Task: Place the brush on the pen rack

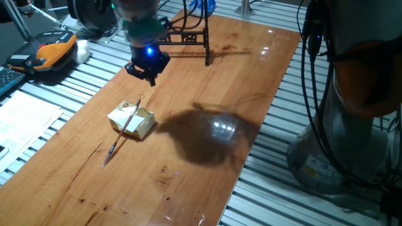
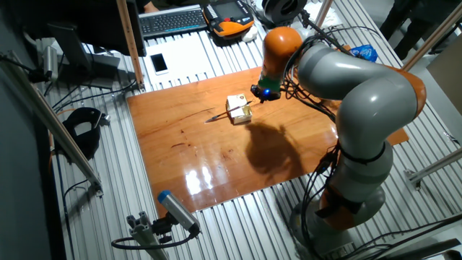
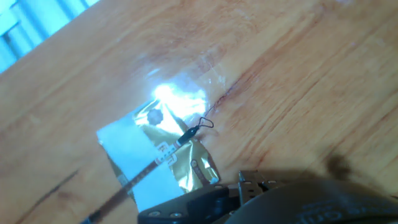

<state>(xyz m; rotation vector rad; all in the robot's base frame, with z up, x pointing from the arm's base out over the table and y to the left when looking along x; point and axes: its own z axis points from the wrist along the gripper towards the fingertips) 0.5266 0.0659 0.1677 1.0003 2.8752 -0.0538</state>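
Brush [image 1: 124, 130] on box [image 1: 134, 122], gripper [image 1: 149, 74] above.

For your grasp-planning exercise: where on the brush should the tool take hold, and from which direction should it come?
Grip the brush on the shaft where it lies across the yellowish box, coming straight down from above with the fingers spanning the shaft. There it is raised off the table, leaving finger room; the bristle tip rests on the wood. The tool hangs above the loop end.
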